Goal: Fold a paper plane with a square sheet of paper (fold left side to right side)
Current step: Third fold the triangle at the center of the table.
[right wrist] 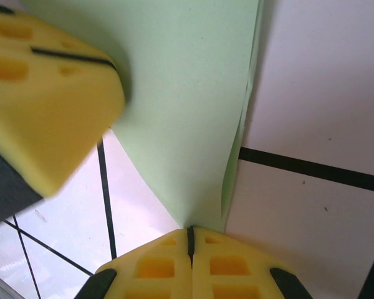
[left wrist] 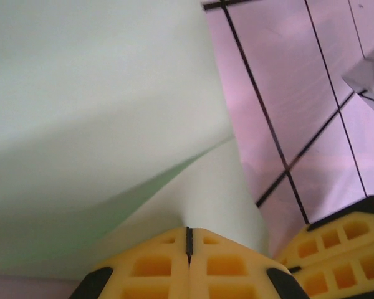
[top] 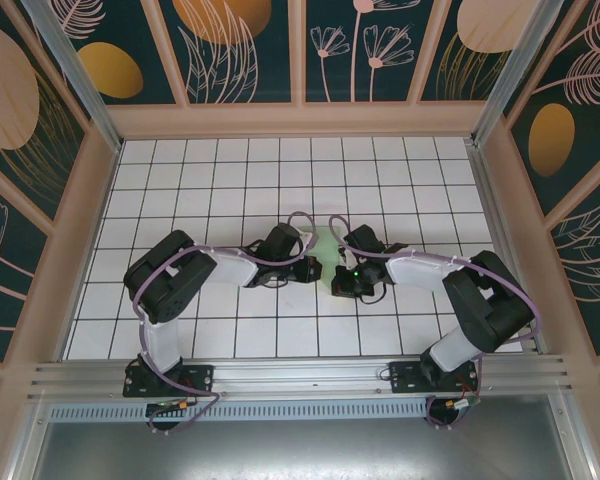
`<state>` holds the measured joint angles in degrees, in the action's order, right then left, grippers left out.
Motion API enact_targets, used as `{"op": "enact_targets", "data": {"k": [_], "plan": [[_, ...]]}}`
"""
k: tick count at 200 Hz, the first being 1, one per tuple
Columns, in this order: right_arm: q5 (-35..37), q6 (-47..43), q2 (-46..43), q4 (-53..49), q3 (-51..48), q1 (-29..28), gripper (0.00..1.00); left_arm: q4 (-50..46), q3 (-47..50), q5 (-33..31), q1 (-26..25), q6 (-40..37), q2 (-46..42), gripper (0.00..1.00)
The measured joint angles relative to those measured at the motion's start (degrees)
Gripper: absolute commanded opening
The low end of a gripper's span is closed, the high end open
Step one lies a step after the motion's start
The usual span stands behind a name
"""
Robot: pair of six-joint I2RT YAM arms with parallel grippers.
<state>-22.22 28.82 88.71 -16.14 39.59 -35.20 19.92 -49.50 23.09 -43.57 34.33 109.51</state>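
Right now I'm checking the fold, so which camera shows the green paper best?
The left wrist view: the square sheet of paper spreads wide there, its curled layers distinct. The right wrist view gives a narrower strip with one edge; the top view just a small sliver.

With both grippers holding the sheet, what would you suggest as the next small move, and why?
Probably ease the left gripper down and toward the right, laying its edge flat. Both it and the right gripper are shut on the square sheet of paper, which bows in loose layers, not yet pressed into a crease.
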Motion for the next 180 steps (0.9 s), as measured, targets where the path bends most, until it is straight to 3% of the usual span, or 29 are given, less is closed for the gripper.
{"op": "enact_targets", "data": {"k": [72,115,163,180], "plan": [[-0.81,-0.44,-0.15,0.61,-0.46,0.50,0.00,-0.52,0.00,-2.16,6.08,-2.43,-0.42,0.11],[-1.16,-1.38,-1.22,1.44,-1.20,0.72,0.00,-3.69,-0.02,-4.61,8.44,-3.89,-2.56,0.24],[1.01,-4.39,-9.25,4.48,-2.10,2.54,0.37,-11.80,-0.66,-4.28,10.10,-5.16,-15.02,0.58],[1.27,-6.67,-12.68,6.19,-2.08,3.63,0.48,-12.76,-1.42,-4.11,10.88,-4.57,-20.02,0.65]]}}
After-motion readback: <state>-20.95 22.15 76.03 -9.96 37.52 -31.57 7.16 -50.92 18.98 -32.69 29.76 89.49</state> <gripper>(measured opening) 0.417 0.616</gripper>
